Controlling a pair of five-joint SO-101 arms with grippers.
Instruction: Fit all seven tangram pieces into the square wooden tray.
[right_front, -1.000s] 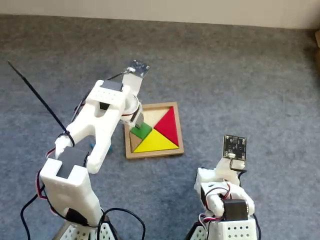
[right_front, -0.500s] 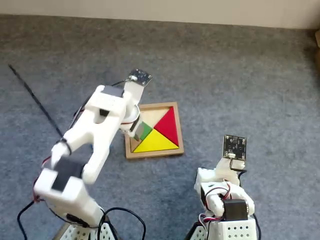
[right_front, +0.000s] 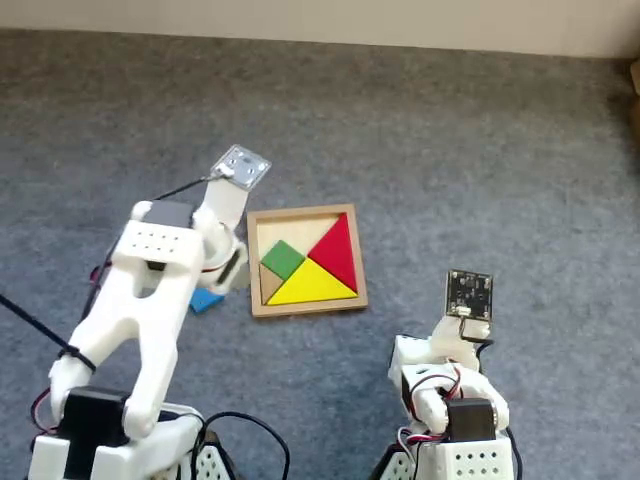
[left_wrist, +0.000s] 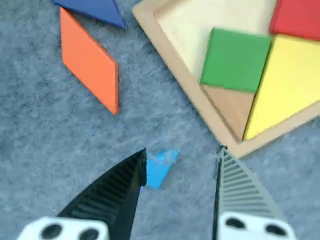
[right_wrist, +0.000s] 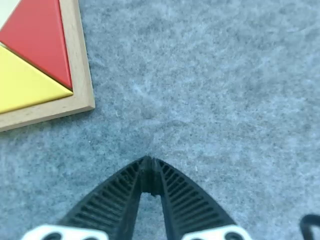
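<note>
A grey carpeted surface (right_front: 480, 130) fills the scene from near to far.

The white left robot arm (right_front: 150, 290) rises from the near-left corner and leans toward the middle. Its wrist ends just left of the tray. The smaller white right robot arm (right_front: 450, 410) sits folded at the near right, well apart from the tray.

The square wooden tray (right_front: 300, 213) lies flat near the middle of the carpet. Four pieces lie flat inside it:
- A large red triangle (right_front: 335, 250) fills the right side.
- A large yellow triangle (right_front: 310, 285) lies along the near side, touching the red one.
- A green square (right_front: 283, 259) sits left of centre.
- A small tan triangle (right_front: 268, 285), darker than the tray's pale floor, sits in the near-left corner between the green square and the yellow triangle.

The pale floor shows in the far-left part of the tray.

Three pieces lie on the carpet left of the tray:
- An orange parallelogram (left_wrist: 90, 65) lies apart from the tray's rim (left_wrist: 187, 75).
- The tip of a dark blue triangle (left_wrist: 95, 7) lies just beside one end of the parallelogram.
- A small light blue piece (right_front: 207, 300) lies near the tray's near-left corner.

The left gripper (left_wrist: 182, 150) hangs above that light blue piece (left_wrist: 160, 167). Its jaws are spread wide and grasp nothing. The piece lies just beside the black finger (left_wrist: 120, 190).

The right gripper (right_wrist: 149, 162) points at bare carpet. Its jaws are clenched together with nothing between them. A corner of the tray (right_wrist: 82, 60) lies apart from its tips.
</note>
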